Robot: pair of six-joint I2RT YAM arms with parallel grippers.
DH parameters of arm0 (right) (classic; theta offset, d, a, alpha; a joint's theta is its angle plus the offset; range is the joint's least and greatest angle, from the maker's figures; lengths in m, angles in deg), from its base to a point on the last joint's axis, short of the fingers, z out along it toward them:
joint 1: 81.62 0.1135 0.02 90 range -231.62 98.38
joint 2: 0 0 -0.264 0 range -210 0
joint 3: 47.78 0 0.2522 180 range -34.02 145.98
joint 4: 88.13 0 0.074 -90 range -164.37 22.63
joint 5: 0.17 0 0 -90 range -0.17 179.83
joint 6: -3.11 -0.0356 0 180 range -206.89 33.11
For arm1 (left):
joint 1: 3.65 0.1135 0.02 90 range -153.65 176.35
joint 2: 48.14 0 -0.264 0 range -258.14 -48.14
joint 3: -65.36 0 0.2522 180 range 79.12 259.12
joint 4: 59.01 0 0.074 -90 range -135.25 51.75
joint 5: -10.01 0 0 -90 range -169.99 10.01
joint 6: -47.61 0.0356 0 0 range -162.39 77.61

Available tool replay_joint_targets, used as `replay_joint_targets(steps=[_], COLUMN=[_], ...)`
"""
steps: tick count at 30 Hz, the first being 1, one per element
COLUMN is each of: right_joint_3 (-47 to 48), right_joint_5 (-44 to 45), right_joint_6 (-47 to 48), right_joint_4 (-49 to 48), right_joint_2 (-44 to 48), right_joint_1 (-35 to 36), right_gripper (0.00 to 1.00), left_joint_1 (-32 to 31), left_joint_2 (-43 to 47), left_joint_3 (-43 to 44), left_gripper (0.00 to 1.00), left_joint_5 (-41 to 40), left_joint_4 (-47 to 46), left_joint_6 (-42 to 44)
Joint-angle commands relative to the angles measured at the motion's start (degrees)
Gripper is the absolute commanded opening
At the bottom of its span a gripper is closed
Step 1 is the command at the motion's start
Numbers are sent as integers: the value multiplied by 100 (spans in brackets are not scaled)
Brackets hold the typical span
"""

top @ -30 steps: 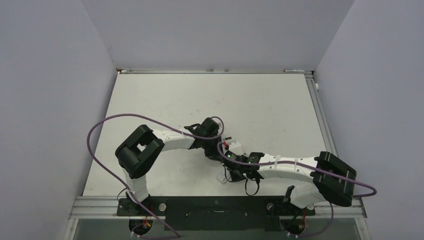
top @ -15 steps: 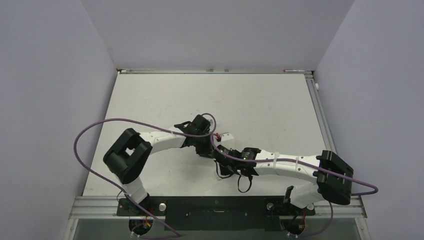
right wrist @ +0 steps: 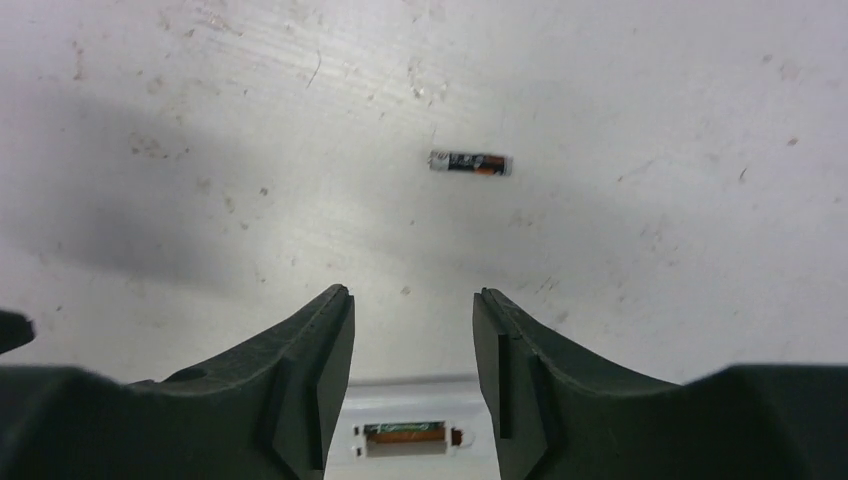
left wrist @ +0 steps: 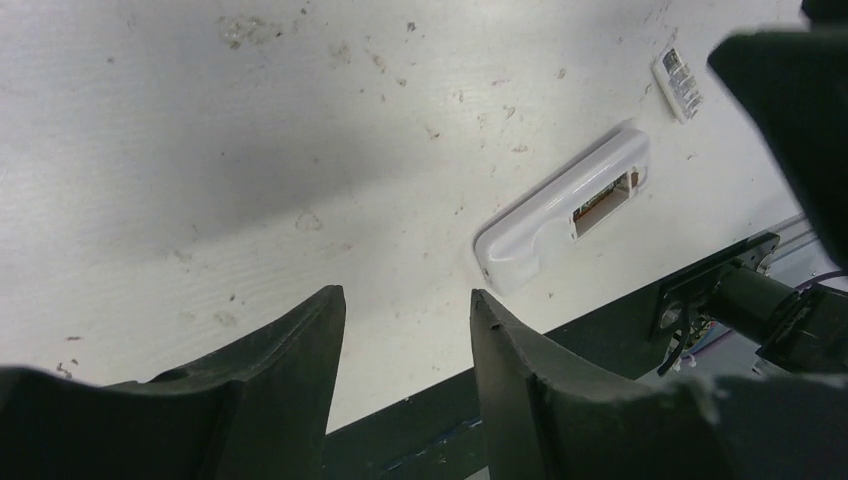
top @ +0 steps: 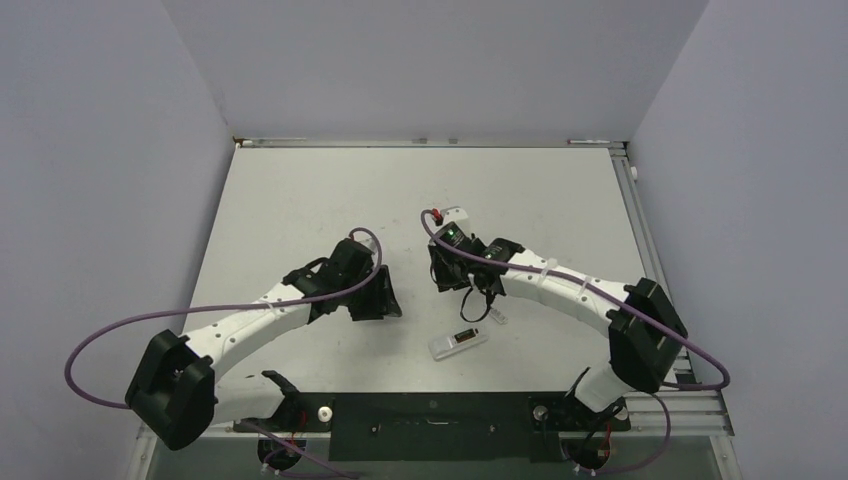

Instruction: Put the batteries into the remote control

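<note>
So the small flat white plastic remote control (left wrist: 545, 220) is lying on the pale speckled desk (top: 300, 200), battery slot facing up. From the right wrist view there's one slim dark battery with a green-orange label (right wrist: 405, 432) sitting in that slot. The other slim dark cylinder battery (right wrist: 470, 163) is loose on the desk, clearly apart from the remote and lying roughly parallel to it.

The left tool (left wrist: 405, 295) is off to the remote's left in the top view. It isn't touching the remote; its fingers are moderately spread with nothing between them. The right tool (right wrist: 412, 292) hangs on the far side of the remote from the arm bases. It has the same medium gap and is empty too.

There's also a little white rectangular piece with a striped label (left wrist: 677, 72) just past the remote's right end, not touching it.
</note>
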Motion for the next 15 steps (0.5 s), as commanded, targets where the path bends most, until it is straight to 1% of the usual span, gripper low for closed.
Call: replay_joint_targets(steps=[1, 5, 8, 12, 15], right_joint_3=[588, 825, 948, 1100, 1230], right_joint_5=[-394, -791, -1053, -1512, -1547], right_joint_6=[1548, 2304, 2813, 3586, 3610], right_joint_4=[77, 71, 42, 37, 9], right_joint_2=[-539, -954, -1272, -1761, -2022], right_joint_1=[-360, -654, -903, -984, -1072], right_gripper=[49, 56, 57, 59, 59], left_joint_1=[40, 47, 49, 58, 67], left_joint_2=[492, 684, 765, 793, 835], left_joint_3=[-152, -268, -348, -416, -442], left_gripper=[48, 53, 54, 55, 56], left_joint_5=[-122, -95, -90, -39, -50], left_joint_4=[268, 352, 404, 428, 458], left_joint_6=[-42, -66, -65, -26, -10])
